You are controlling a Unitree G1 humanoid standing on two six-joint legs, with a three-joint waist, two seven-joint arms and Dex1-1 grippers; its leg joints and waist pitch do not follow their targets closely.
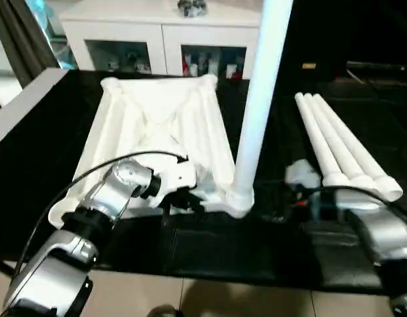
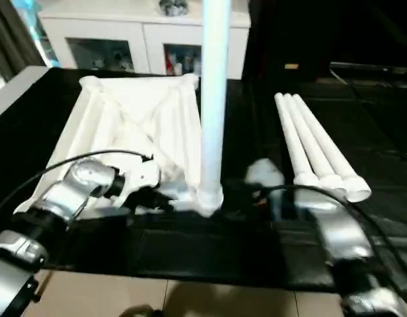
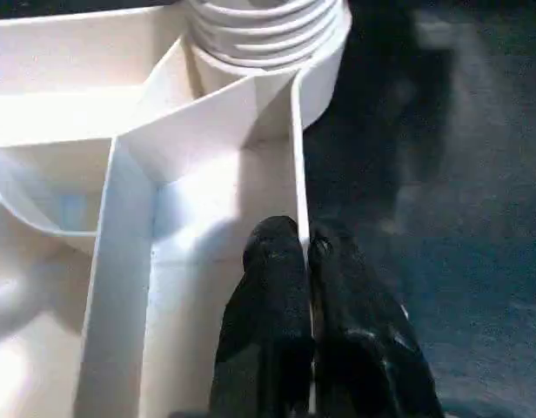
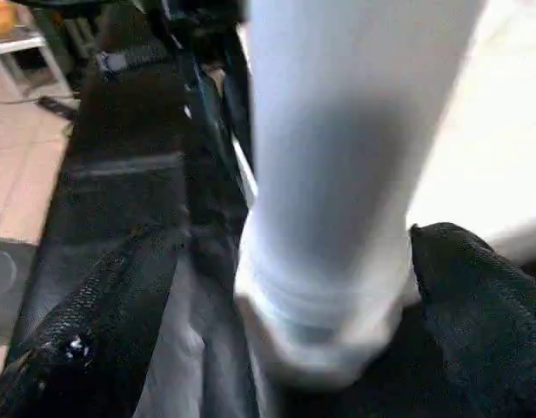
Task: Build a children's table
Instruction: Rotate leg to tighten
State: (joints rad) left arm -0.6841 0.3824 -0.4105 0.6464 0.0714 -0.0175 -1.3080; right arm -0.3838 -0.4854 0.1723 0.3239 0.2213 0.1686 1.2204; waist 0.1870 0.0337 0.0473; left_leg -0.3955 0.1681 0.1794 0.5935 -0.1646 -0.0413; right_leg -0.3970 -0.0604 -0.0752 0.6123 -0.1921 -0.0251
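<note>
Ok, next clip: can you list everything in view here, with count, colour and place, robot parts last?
tabletop: one, white, upside down on the black surface, ribbed underside up
upright leg: one, white, standing in the tabletop's near right corner socket
loose legs: three, white, lying side by side on the black surface to the right of the tabletop
black surface: one, black, under all the parts
cabinet: one, white with glass doors, behind the black surface
left gripper: one, black fingers shut on the tabletop's thin near edge wall
right gripper: one, black fingers open on either side of the upright leg's base
forearms: two, silver, at the near left and near right
</note>
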